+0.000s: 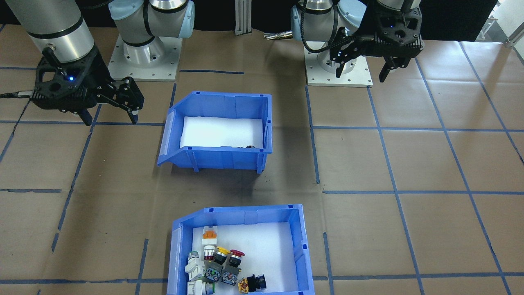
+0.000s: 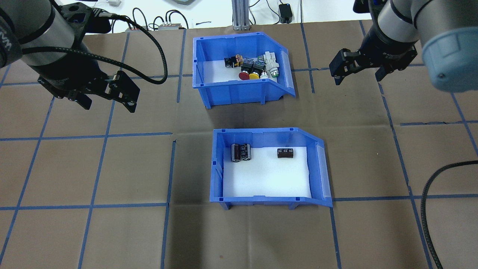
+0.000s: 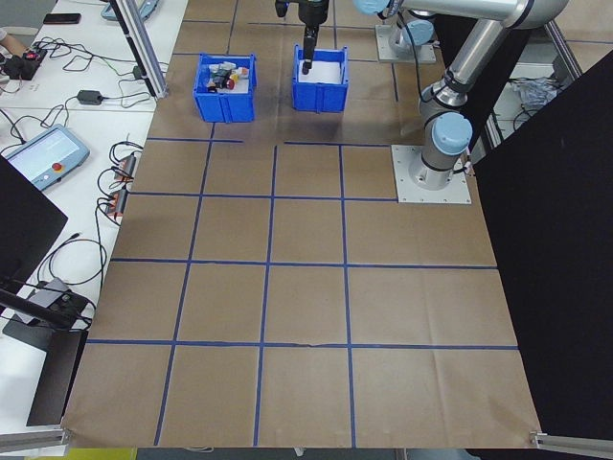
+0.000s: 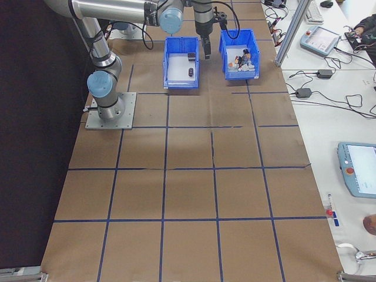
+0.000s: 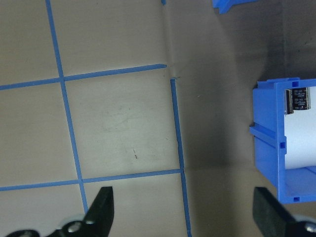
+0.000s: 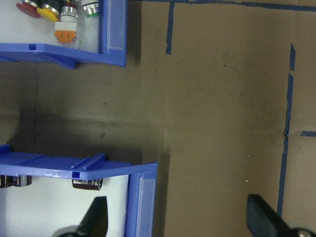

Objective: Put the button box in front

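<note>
The button box (image 2: 242, 93) is a blue bin with a white liner and red, yellow and orange push buttons inside. It stands on the far side of the table from the robot, at the bottom in the front-facing view (image 1: 299, 246). My left gripper (image 2: 110, 106) hovers open and holds nothing, off to the box's left and clear of it (image 1: 361, 76). My right gripper (image 2: 358, 78) hangs open to the box's right, also apart from it (image 1: 111, 119). In the right wrist view the box's corner (image 6: 74, 52) shows at top left, far from the fingers (image 6: 96, 217).
A second blue bin (image 2: 269, 203) with black cylinders (image 2: 241, 152) sits between the button box and the robot, open side to the right. Its wall (image 5: 269, 148) shows in the left wrist view. Brown paper with blue tape lines (image 2: 93, 136) covers the table.
</note>
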Motion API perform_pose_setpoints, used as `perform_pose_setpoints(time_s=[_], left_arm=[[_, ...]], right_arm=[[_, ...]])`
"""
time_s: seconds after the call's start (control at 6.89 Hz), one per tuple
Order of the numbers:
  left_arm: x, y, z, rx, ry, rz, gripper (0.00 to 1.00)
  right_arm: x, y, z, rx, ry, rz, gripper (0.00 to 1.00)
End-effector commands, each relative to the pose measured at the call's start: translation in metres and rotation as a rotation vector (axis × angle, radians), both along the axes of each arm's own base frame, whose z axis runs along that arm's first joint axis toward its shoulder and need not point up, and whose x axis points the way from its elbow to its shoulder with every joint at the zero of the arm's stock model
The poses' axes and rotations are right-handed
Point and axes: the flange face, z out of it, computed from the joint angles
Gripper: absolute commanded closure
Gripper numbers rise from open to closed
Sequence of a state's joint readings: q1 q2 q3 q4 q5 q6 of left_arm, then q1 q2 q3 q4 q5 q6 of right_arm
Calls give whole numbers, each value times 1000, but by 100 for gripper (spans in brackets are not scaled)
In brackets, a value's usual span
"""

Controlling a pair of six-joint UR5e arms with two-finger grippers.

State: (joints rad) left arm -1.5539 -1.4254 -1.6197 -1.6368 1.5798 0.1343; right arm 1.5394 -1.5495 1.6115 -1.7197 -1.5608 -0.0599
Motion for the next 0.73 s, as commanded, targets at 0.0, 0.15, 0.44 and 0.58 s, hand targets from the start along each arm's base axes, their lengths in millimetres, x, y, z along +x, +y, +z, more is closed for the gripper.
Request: perform_pose_setpoints(time_s=[0.0,0.15,0.44,0.58], left_arm=[[0,1,1,-2,-2,-1,0],[0,1,1,-2,0,-1,0],[0,1,1,-2,0,-1,0],[0,1,1,-2,0,-1,0]], right_arm=[[16,-10,10,47,63,-4,0],[14,-11,7,53,64,-5,0],[10,-5,12,58,63,-12,0],[7,-4,12,72,62,-16,0]])
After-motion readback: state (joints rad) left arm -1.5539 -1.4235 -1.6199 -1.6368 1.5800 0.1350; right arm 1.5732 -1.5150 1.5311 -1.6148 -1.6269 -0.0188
